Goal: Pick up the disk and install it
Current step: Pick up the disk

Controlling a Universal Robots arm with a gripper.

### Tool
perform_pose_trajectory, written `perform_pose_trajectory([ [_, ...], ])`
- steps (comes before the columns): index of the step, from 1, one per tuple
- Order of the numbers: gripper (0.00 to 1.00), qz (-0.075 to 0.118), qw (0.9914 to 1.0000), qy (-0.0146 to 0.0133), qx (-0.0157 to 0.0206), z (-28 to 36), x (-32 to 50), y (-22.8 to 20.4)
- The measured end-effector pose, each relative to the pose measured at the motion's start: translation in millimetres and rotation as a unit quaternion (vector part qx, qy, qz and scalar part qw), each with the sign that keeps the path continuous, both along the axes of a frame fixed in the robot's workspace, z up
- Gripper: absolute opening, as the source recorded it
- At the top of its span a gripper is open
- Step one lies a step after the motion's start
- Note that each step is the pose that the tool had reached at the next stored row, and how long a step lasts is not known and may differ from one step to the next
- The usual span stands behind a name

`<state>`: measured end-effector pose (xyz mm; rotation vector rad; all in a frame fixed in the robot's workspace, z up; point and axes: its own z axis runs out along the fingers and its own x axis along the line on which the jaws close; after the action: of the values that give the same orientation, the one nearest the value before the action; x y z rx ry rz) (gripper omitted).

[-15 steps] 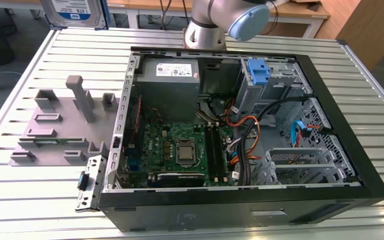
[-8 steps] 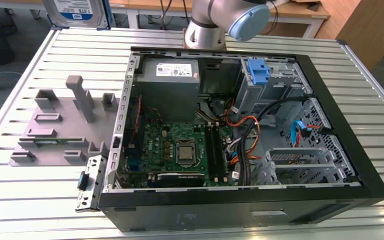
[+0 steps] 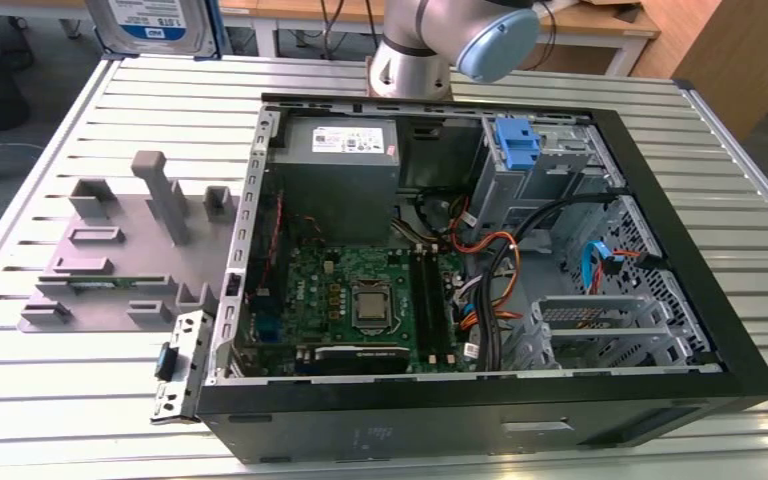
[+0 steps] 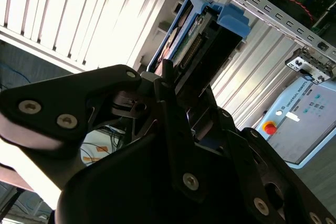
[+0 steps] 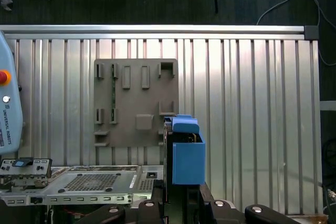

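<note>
The claw (image 4: 185,85) is clamped on the disk (image 5: 187,160), held above the worktop (image 5: 252,103): pickup looks done, while installing it in the computer case (image 3: 491,432) is left.

The flat silver metal disk (image 3: 157,25) wears smooth, faintly glossy blue plastic framing; the black gripper (image 4: 177,85) looks matt (screw heads shiny); the ribbed aluminium table (image 5: 252,103) has a satin sheen

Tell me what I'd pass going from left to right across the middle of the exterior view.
grey fixture plate → green motherboard → bundle of black and orange cables → metal drive cage
</note>
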<state>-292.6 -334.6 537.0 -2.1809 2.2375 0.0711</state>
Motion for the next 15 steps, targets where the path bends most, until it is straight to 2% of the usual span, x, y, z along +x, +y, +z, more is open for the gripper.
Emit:
perform_pose_trajectory([
  [15, 0.35, 0.000, 1.00000, 0.0000, 0.0000, -0.1, 15.2, 0.0],
])
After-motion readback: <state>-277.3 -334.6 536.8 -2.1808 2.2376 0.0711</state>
